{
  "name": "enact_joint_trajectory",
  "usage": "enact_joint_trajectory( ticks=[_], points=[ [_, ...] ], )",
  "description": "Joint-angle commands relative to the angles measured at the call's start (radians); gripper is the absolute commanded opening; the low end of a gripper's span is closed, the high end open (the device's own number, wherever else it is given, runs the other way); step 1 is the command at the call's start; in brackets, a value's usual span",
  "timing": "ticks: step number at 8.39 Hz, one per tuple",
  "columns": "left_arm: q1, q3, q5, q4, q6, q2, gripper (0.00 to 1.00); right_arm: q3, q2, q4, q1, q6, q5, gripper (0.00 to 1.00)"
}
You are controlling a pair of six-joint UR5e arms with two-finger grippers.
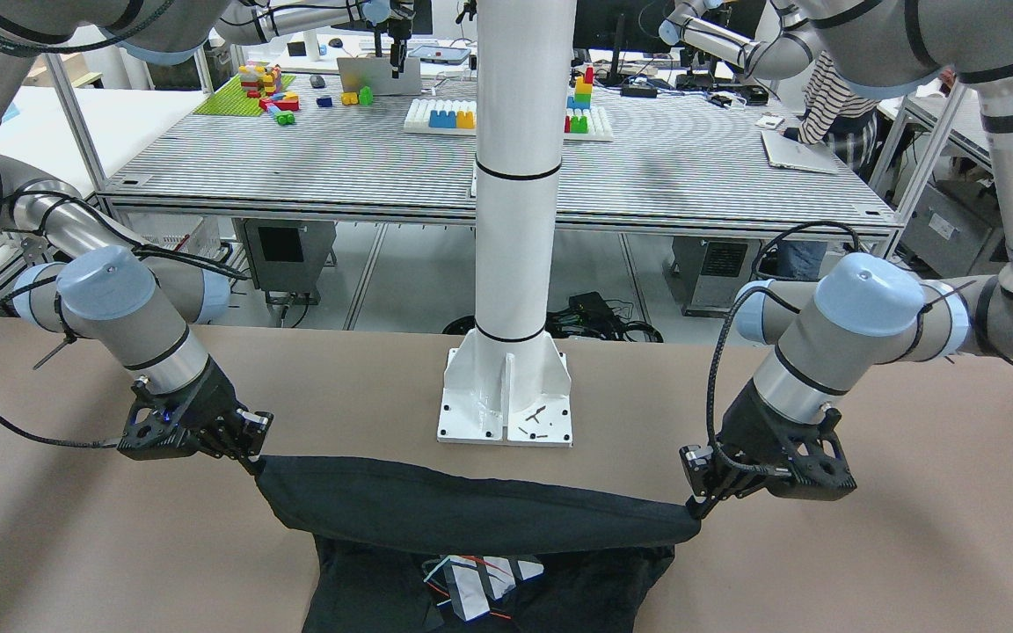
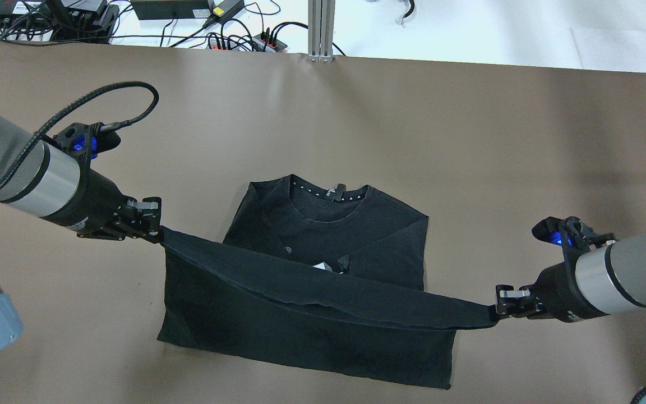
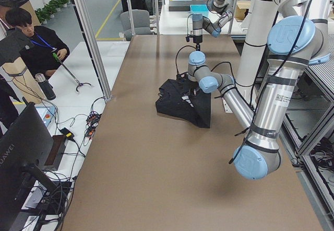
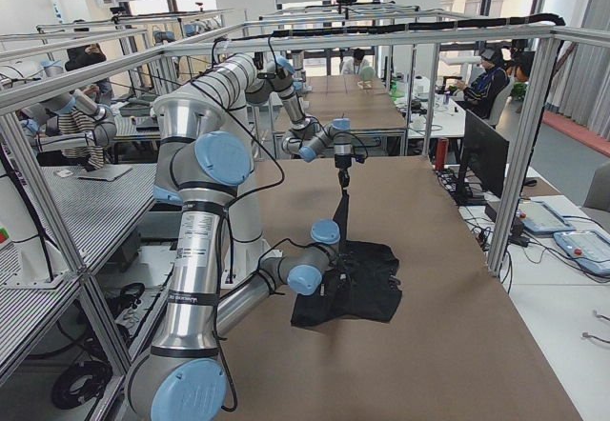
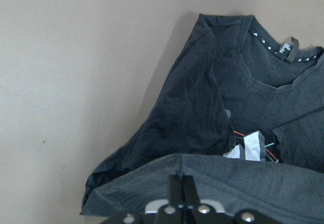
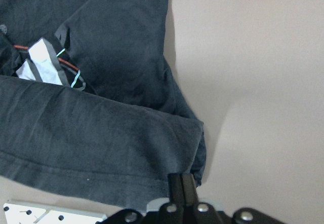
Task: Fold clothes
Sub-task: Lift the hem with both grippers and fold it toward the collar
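Item: clothes [image 2: 300, 342], one black T-shirt, lower centre of the overhead view, on the brown bench [image 2: 356, 123].

1. Body: the nearest part lies flat on the bench, its bottom edge running towards the lower right of the frame.
2. Raised fold: a band of the fabric is lifted off the bench and stretched taut across the shirt, from centre left down to lower right.
3. Left pincer [image 2: 156, 231]: at the left end of the band, closed on a corner of the fabric, fingers pressed together in the wrist view.
4. Right pincer [image 2: 495, 315]: at the right end of the band, likewise clamped on a corner of the fabric.
5. Print [image 5: 250, 145]: white patch with red and teal lines, partly showing just past the band.
6. Collar [image 2: 328, 196]: round, flat on the bench at frame centre, trimmed with small white triangles and a label.
7. Cables [image 2: 244, 33]: black, with power strips, off the bench's far edge, top left.
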Motion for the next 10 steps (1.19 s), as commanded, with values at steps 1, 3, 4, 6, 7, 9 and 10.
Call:
enact_joint_trajectory(
  ticks=[1,3,4,6,7,9,10],
  points=[
    [-0.028,0.156,0.052,-0.003,0.023,-0.116,0.0,-0.082,0.065,-0.001,0.032,-0.009,-0.002,0.0],
    [-0.059,0.33,0.057,-0.041,0.081,-0.218,0.0,-0.187,0.145,-0.002,0.064,-0.009,-0.003,0.0],
    [-0.064,0.409,0.057,-0.109,0.088,-0.224,0.0,-0.231,0.173,-0.002,0.068,-0.009,-0.009,0.0],
    [-0.062,0.582,0.059,-0.279,0.088,-0.239,0.0,-0.301,0.225,-0.002,0.066,-0.022,-0.045,0.0],
    [-0.061,0.642,0.059,-0.338,0.089,-0.24,0.0,-0.33,0.234,0.004,0.06,-0.053,-0.055,0.0],
    [-0.062,0.68,0.059,-0.392,0.164,-0.237,0.23,-0.354,0.237,0.013,0.057,-0.065,-0.069,0.25],
    [-0.064,0.677,0.057,-0.395,0.181,-0.237,0.46,-0.351,0.239,0.014,0.06,-0.065,-0.069,0.46]
  ],
)
